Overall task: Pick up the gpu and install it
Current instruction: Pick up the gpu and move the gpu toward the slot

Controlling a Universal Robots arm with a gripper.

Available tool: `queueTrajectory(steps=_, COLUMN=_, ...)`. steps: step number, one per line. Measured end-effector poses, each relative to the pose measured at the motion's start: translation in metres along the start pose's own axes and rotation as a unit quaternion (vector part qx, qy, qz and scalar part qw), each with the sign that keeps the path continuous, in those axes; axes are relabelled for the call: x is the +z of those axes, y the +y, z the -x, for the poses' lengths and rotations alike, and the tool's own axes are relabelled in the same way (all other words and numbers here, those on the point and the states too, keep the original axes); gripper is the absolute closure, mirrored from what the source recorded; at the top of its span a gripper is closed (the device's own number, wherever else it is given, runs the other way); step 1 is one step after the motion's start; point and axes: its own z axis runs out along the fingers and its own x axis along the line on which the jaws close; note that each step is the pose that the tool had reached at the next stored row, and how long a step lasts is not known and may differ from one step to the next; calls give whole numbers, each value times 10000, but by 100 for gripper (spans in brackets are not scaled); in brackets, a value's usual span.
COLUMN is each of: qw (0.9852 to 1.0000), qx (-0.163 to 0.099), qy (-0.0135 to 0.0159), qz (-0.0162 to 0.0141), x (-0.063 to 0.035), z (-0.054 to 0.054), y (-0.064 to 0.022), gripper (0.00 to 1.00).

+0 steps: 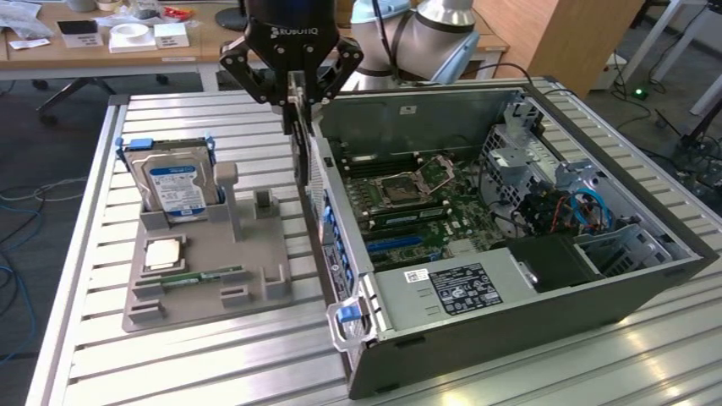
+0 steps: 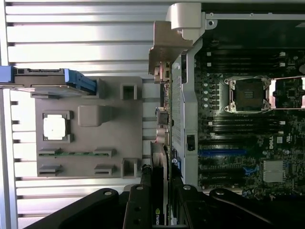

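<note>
We hold the gpu (image 1: pixel 301 156) edge-down, clamped between the jaws of the gripper (image 1: pixel 293 97). It hangs just outside the computer case's side wall (image 1: pixel 327 211), between it and the grey parts tray (image 1: pixel 265 283). We judge this the carry. Seating calls for clearing that wall and squaring the card to the blue slot (image 1: pixel 395 243).

one each: gpu (image 1: pixel 299 148), hdd (image 1: pixel 175 182), cpu (image 1: pixel 165 252), ram stick (image 1: pixel 203 276), pc case (image 1: pixel 508 338).

The claw (image 1: pixel 296 100) is pointed straight down beneath the arm (image 1: pixel 445 17), its fingers (image 2: pixel 143 195) clamped on the gpu (image 1: pixel 300 152).
</note>
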Motion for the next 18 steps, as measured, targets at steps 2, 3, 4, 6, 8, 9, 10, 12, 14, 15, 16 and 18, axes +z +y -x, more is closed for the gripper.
queueTrajectory(steps=2, qw=10000, qx=0, qy=0, qz=0, x=1, z=24, y=1, gripper=74)
queueTrajectory(steps=3, qw=10000, qx=0, qy=0, qz=0, x=1, z=37, y=2, gripper=74)
queueTrajectory(steps=4, qw=10000, qx=0, qy=0, qz=0, x=1, z=50, y=2, gripper=74)
queueTrajectory(steps=6, qw=10000, qx=0, qy=0, qz=0, x=2, z=77, y=4, gripper=74)
queueTrajectory(steps=8, qw=10000, qx=0, qy=0, qz=0, x=3, z=106, y=5, gripper=74)
queueTrajectory(steps=9, qw=10000, qx=0, qy=0, qz=1, x=3, z=123, y=6, gripper=74)
queueTrajectory(steps=10, qw=10000, qx=0, qy=0, qz=2, x=4, z=143, y=8, gripper=74)
queueTrajectory(steps=12, qw=10000, qx=0, qy=0, qz=3, x=5, z=190, y=11, gripper=74)
queueTrajectory(steps=14, qw=10000, qx=0, qy=0, qz=4, x=6, z=234, y=14, gripper=74)
queueTrajectory(steps=15, qw=10000, qx=0, qy=0, qz=4, x=7, z=256, y=15, gripper=74)
queueTrajectory(steps=16, qw=10000, qx=0, qy=0, qz=4, x=7, z=276, y=17, gripper=74)
queueTrajectory(steps=18, qw=10000, qx=0, qy=0, qz=5, x=9, z=315, y=20, gripper=74)
